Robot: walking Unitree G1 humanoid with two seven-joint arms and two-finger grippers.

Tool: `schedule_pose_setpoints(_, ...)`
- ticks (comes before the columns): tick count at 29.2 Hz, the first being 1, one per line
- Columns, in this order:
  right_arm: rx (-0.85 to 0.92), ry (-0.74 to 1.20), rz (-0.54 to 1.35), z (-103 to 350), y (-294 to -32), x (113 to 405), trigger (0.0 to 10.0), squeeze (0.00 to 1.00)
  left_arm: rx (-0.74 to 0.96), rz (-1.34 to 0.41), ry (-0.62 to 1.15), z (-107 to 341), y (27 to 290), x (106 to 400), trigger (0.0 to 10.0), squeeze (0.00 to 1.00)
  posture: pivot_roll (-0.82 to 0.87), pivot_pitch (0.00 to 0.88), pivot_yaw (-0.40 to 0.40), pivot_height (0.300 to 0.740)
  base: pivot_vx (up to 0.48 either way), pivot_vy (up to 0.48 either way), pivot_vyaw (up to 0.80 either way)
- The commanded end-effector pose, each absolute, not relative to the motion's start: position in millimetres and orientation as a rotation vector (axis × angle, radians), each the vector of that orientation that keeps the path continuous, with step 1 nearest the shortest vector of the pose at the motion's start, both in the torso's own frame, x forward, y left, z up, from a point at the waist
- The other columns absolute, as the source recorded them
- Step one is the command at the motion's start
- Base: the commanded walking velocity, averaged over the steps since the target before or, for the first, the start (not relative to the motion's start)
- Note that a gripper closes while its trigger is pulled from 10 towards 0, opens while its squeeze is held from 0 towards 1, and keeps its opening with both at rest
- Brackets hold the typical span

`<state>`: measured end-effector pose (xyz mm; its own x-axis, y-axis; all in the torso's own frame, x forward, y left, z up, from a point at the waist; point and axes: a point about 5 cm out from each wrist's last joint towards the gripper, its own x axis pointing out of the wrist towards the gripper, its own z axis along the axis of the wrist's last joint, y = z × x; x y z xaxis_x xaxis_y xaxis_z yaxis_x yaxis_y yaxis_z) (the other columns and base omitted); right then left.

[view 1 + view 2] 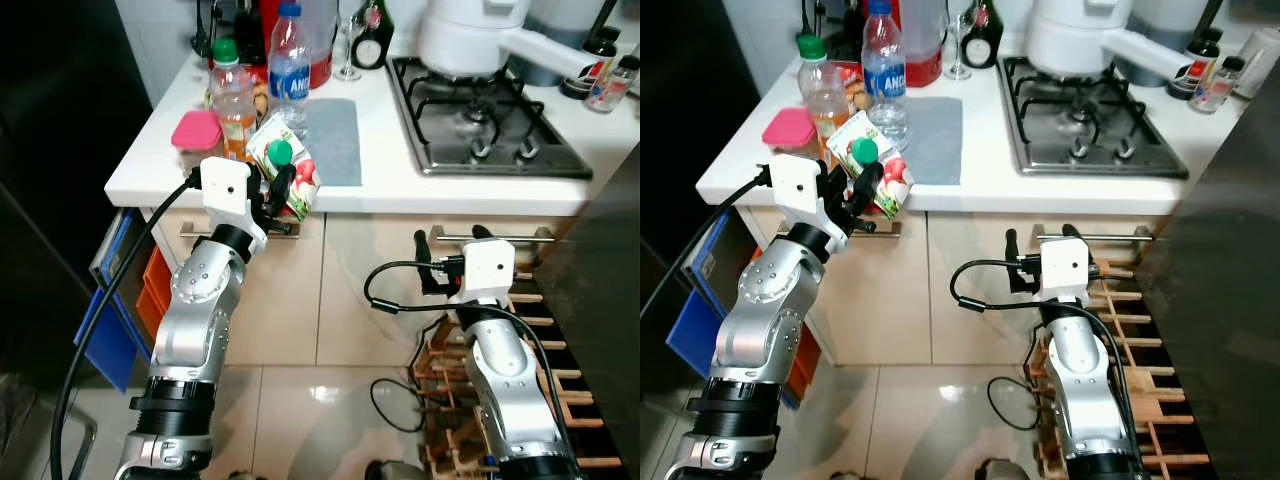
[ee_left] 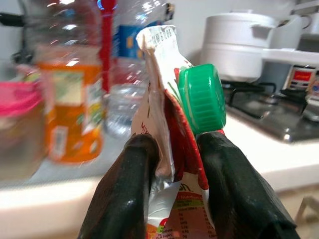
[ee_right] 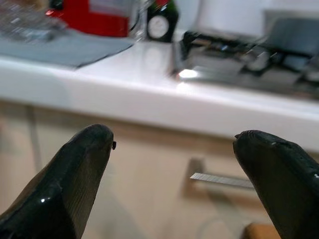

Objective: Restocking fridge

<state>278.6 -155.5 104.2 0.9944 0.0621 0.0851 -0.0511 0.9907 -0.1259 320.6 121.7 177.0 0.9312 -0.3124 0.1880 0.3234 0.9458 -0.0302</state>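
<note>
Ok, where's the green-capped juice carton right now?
The green-capped juice carton is pinched in the left pincer at the counter's front edge on the robot's left, just in front of the orange drink bottle and the clear water bottle.

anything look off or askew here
The juice carton with the green cap is tilted, not upright, at the front edge of the counter, pinched at its top by the left end effector. Nothing looks spilled or damaged. The right end effector is open below the counter.

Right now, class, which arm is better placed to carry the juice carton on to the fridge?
The left: its end effector is shut on the juice carton at the counter edge. The right end effector hangs open below the counter.
</note>
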Motion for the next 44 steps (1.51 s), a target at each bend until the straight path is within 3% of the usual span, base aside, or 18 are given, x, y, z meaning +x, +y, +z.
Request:
schedule_pose_setpoints(1,-0.11,-0.088,0.063,101,-154,278,10.0,0.0,-0.053,-0.315,-0.174,175,122,321,10.0,0.0,-0.13,0.0,0.012,0.74,-0.304,0.0,0.0)
schedule_pose_setpoints(26,-0.106,-0.062,0.083,90,-151,277,10.0,0.0,-0.037,-0.331,-0.152,168,121,321,10.0,0.0,-0.13,0.0,0.023,0.74,-0.279,0.0,0.0)
schedule_pose_setpoints(35,-0.103,-0.051,0.082,85,-151,275,10.0,0.0,0.0,-0.317,-0.106,147,138,313,10.0,0.0,-0.13,0.0,0.031,0.74,-0.03,0.0,0.0)
schedule_pose_setpoints(44,-0.108,-0.043,0.095,82,-153,272,10.0,0.0,-0.028,-0.374,-0.09,133,134,300,10.0,0.0,-0.14,0.0,0.03,0.74,0.0,-0.474,0.0)
